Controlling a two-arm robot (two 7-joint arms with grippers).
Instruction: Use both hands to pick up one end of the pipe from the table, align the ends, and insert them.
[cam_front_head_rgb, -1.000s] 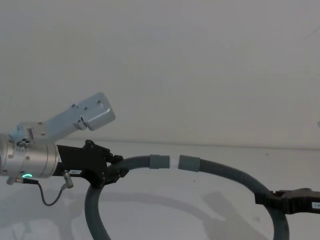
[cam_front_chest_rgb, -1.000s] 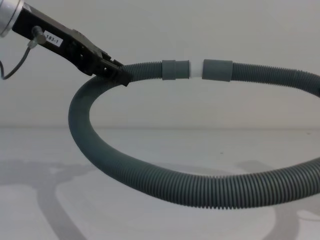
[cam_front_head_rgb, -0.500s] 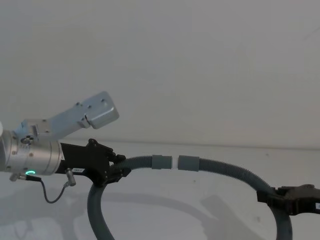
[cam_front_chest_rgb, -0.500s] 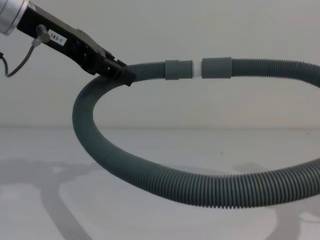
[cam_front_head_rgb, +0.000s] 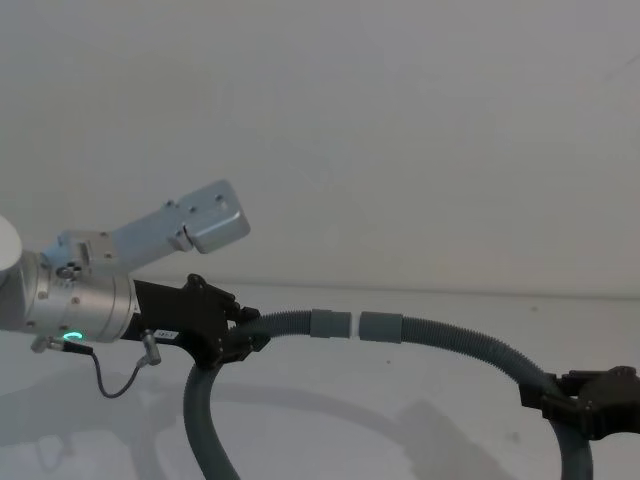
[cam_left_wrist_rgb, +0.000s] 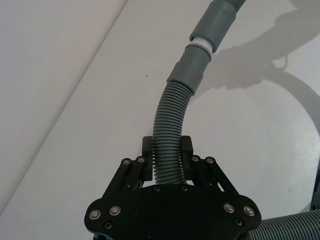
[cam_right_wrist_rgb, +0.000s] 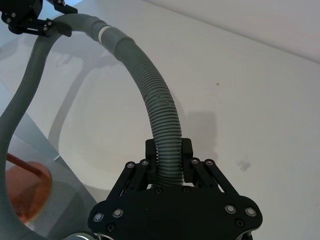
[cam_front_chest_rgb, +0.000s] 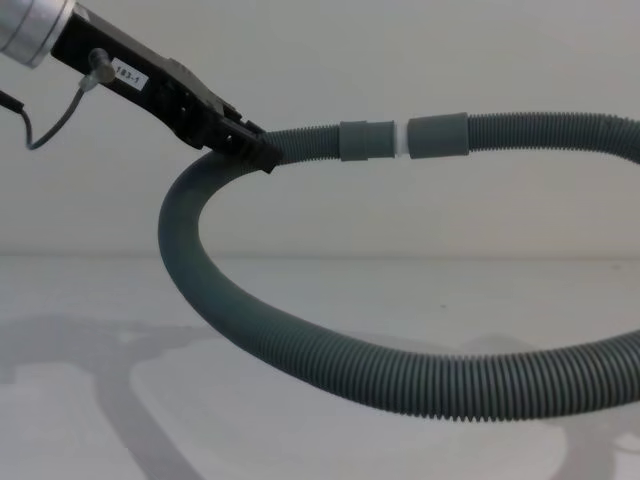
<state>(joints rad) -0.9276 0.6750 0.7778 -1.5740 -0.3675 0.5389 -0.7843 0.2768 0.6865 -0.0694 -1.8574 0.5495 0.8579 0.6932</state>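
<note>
The dark grey corrugated pipe (cam_front_chest_rgb: 300, 350) hangs in a loop above the white table (cam_front_chest_rgb: 90, 300). My left gripper (cam_front_head_rgb: 245, 338) is shut on the pipe a short way behind the left end (cam_front_chest_rgb: 365, 140), which carries a whitish tip (cam_front_chest_rgb: 402, 140). My right gripper (cam_front_head_rgb: 560, 400) is shut on the pipe (cam_right_wrist_rgb: 162, 115) well behind the right end (cam_front_chest_rgb: 440, 135). Both ends lie level and in line. The whitish tip (cam_left_wrist_rgb: 202, 44) sits right at the mouth of the other cuff (cam_left_wrist_rgb: 217, 22). In the left wrist view the fingers (cam_left_wrist_rgb: 146, 157) clamp the hose from both sides.
A thin black cable (cam_front_head_rgb: 110, 385) dangles under the left wrist. The grey camera bracket (cam_front_head_rgb: 200, 220) sticks up from that wrist. A plain pale wall stands behind the table. In the right wrist view an orange-brown round patch (cam_right_wrist_rgb: 25, 192) lies off the table's side.
My left gripper has shifted right with its end of the pipe. The gap between the two ends has shrunk to almost nothing. The right gripper has stayed at about the same height.
</note>
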